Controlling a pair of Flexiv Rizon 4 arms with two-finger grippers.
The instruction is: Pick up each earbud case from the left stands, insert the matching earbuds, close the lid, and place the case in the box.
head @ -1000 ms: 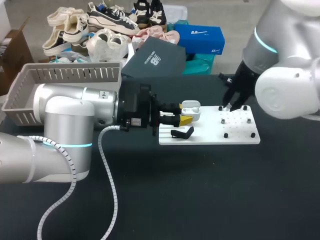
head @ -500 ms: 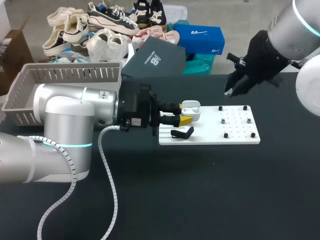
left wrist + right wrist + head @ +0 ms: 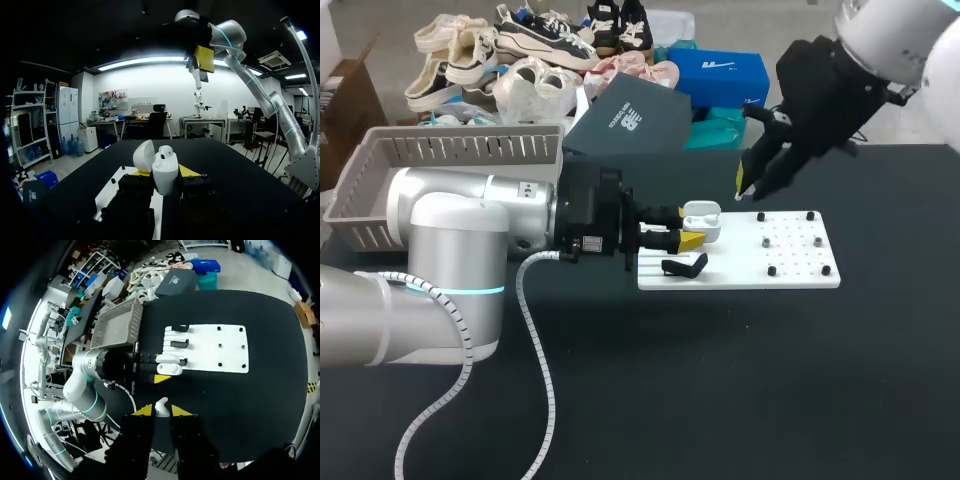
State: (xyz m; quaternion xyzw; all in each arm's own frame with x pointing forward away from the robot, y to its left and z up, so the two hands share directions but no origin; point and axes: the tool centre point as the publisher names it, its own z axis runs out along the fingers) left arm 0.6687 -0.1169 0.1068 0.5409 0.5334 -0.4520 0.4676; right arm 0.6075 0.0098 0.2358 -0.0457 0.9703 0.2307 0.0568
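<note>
My left gripper is shut on a white earbud case with its lid up, held over the left end of the white board. In the left wrist view the case stands between the yellow tips, and one earbud sits in it. My right gripper hangs above and just right of the case, shut on a small white earbud. Looking down in the right wrist view, the case lies ahead of the fingers. Seen from the left wrist, the right gripper hovers high over the case.
A black stand sits on the board's left part, with two more visible from the right wrist. Several black pegs dot the board's right half. A grey basket stands at the back left, behind my left arm.
My right arm rose from the pegs on the board's right half and swung up and left toward the case, carrying the earbud. The left arm and case stayed put.
</note>
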